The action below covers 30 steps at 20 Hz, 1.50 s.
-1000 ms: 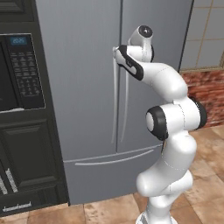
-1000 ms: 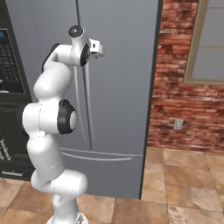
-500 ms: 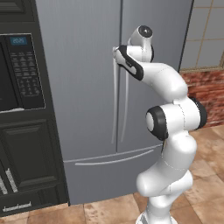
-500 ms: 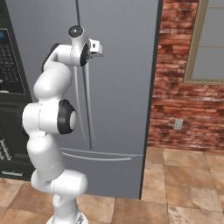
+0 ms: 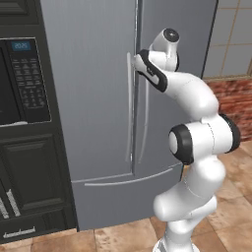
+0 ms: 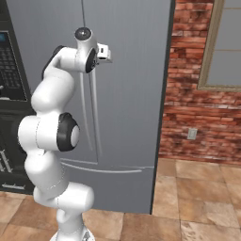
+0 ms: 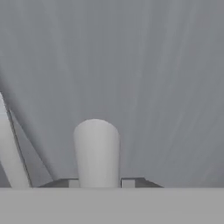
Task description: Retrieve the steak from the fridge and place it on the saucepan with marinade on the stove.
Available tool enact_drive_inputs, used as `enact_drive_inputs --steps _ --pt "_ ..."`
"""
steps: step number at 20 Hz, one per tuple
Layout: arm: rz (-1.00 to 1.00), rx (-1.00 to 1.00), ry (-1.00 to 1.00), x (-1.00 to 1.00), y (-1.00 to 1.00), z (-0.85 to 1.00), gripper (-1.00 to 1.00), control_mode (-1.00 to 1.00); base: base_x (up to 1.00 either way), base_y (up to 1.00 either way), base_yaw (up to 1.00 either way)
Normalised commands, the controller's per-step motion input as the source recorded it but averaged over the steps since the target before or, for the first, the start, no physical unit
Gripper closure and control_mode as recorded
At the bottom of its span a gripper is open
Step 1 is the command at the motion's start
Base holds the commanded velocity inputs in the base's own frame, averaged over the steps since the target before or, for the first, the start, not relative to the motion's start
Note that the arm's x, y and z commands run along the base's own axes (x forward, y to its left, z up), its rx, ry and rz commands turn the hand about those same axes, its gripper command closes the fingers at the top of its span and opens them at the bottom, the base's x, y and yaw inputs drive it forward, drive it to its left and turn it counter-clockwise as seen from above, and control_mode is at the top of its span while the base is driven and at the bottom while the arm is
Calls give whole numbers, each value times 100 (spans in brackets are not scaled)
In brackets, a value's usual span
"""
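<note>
Right fridge door slightly ajar, contents hidden.

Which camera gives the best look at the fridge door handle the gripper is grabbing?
The hand view: the fridge handle stands close-up between the fingertips. The left base view shows both long handles, the arm hiding the grip. The right base view shows them partly behind the arm.

I see a red brick wall (image 6: 197,117) at right, bearing a framed window (image 6: 226,47) and a pale outlet (image 6: 191,134). Brown tile floor (image 6: 188,207). At left, black cabinetry (image 5: 29,187) holds a built-in microwave (image 5: 22,81).
</note>
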Motion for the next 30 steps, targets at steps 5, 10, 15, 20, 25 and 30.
enact_drive_inputs --steps 5,10,15,20,25,30 --pt "3 0 1 -67 -60 0 100 -100 0 0 0" --pt "5 0 1 -62 -69 0 100 -100 0 0 0" --pt "6 0 2 -47 -70 0 100 -100 0 0 0" --pt "6 0 5 -33 -63 0 100 -100 0 0 0" --pt "6 0 5 -25 -67 0 100 -100 0 0 0" --pt "5 0 5 -17 -57 0 100 -100 0 0 0"
